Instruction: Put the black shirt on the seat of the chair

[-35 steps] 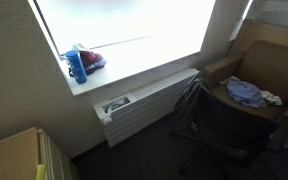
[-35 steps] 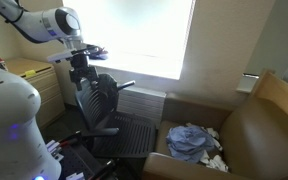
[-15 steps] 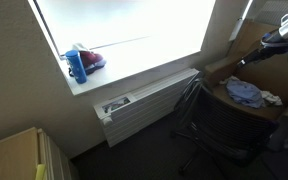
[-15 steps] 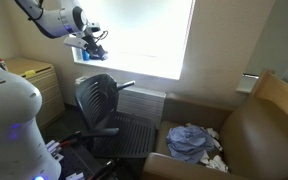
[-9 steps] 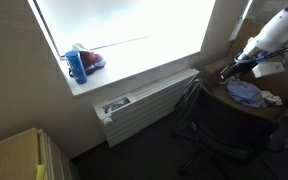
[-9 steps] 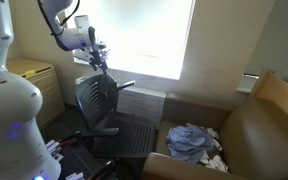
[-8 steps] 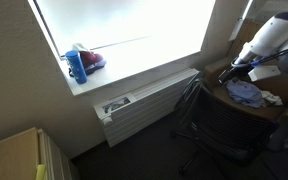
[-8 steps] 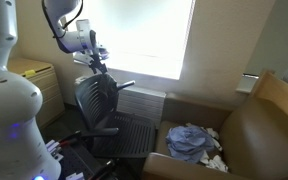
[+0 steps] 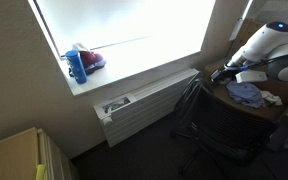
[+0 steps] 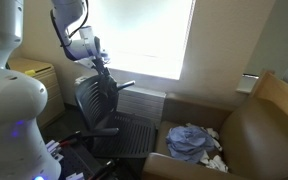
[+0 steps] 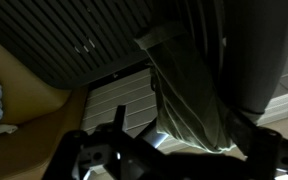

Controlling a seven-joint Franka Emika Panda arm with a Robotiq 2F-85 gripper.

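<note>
Now the pincer [image 10: 102, 69] hovers over the chair [image 10: 95, 100] back, fully open.

The chair [image 10: 109, 115] is black, its back ribbed with fine slats. Beside the chair, a brown armchair [image 10: 269, 125] holds a pale blue and white heap of clothes [image 10: 192, 140]. Behind the chair the radiator [image 9: 149, 100] is white with horizontal lines. Higher, well away from the chair, are a blue bottle [image 9: 77, 66] and something red [image 9: 94, 59].

No readable text, labels, brands or numbers can be made out anywhere tbh. The blue bottle [image 9: 77, 67] on the windowsill [image 9: 134, 68] is too small and blurry for any print to be read.
</note>
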